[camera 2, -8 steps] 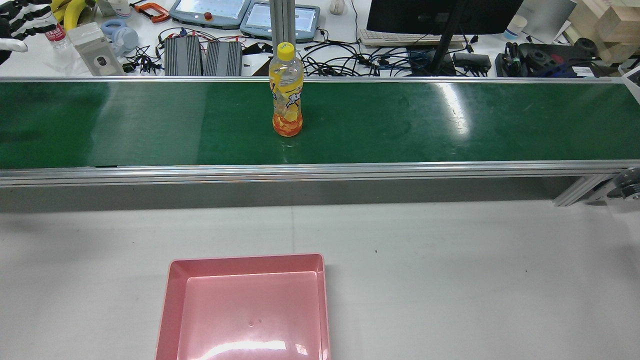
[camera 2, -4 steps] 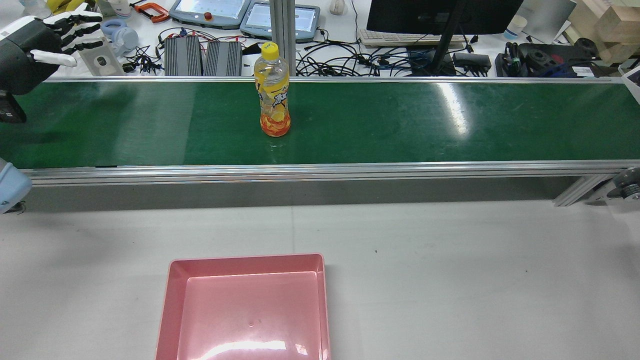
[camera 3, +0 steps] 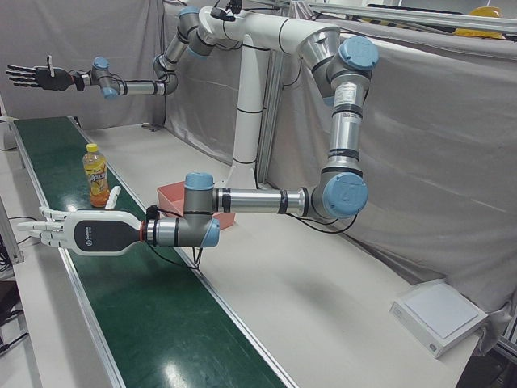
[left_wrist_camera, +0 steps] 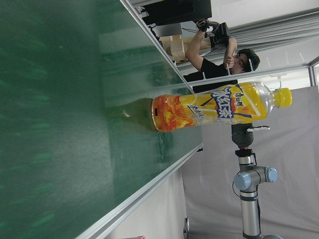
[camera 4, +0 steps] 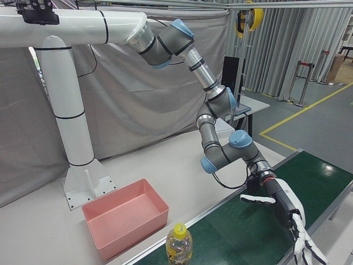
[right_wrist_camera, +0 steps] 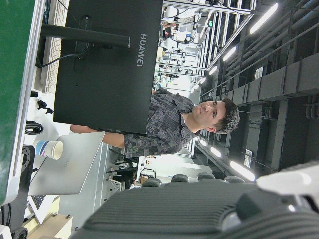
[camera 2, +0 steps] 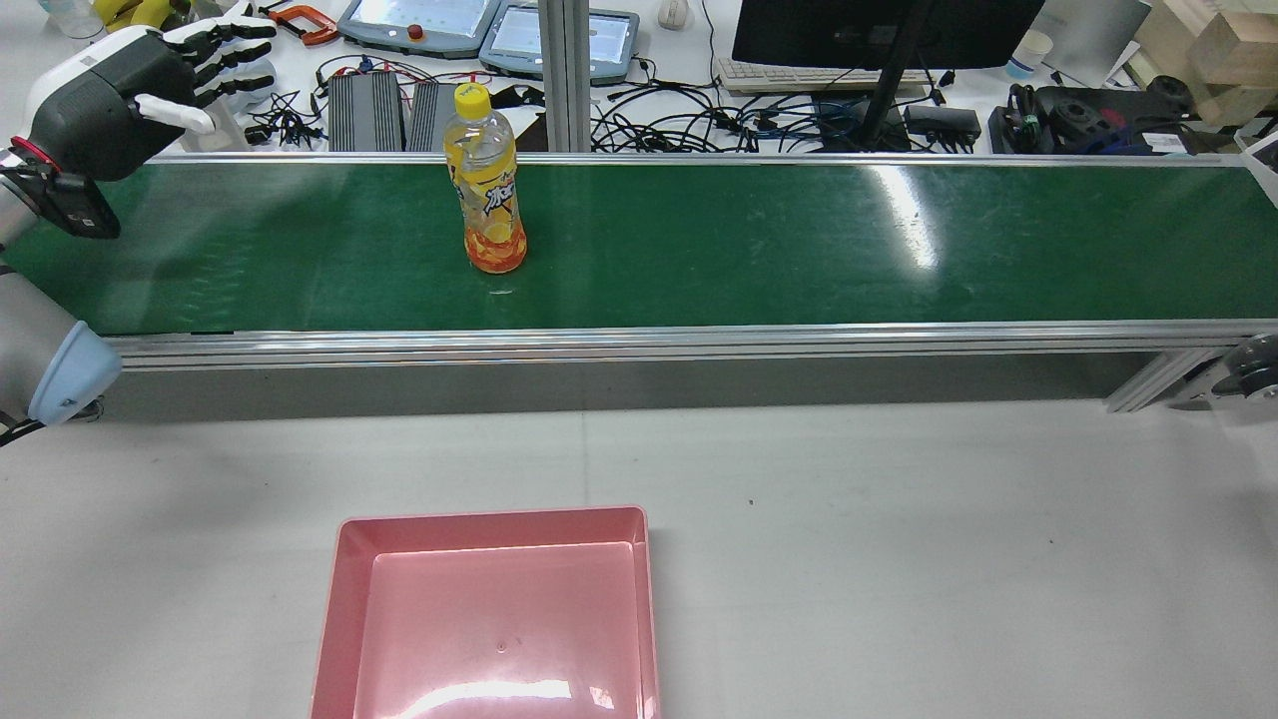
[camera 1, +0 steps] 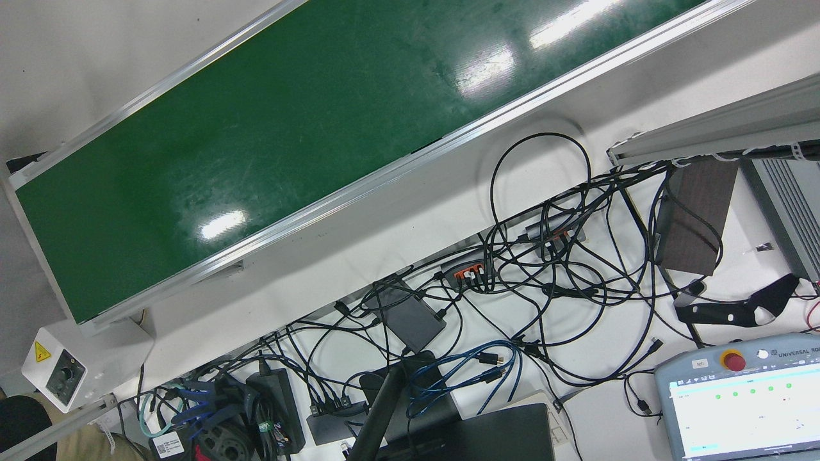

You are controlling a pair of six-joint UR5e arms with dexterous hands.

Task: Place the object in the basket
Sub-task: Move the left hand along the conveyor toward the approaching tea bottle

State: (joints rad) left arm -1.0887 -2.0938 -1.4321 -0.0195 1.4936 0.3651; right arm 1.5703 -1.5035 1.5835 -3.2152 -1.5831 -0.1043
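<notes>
An orange-drink bottle (camera 2: 486, 180) with a yellow cap stands upright on the green conveyor belt (camera 2: 799, 250). It also shows in the left-front view (camera 3: 97, 175), the right-front view (camera 4: 179, 245) and the left hand view (left_wrist_camera: 214, 107). My left hand (camera 2: 150, 90) is open, fingers spread, above the belt's far-left part, well left of the bottle and apart from it; it also shows in the left-front view (camera 3: 73, 233) and the right-front view (camera 4: 287, 215). My right hand (camera 3: 32, 77) is open and raised high beyond the belt's far end. The empty pink basket (camera 2: 344, 599) sits on the near table.
Behind the belt lie tangled cables (camera 2: 699, 120), teach pendants (camera 2: 419, 25) and a monitor (camera 2: 879, 30). The belt's aluminium rail (camera 2: 639, 340) separates it from the white table (camera 2: 899, 549). The front view shows bare belt (camera 1: 288, 128) and cables.
The bottle has travelled left along the belt. My left hand has come further into the rear view, moving right and toward the belt, still open.
</notes>
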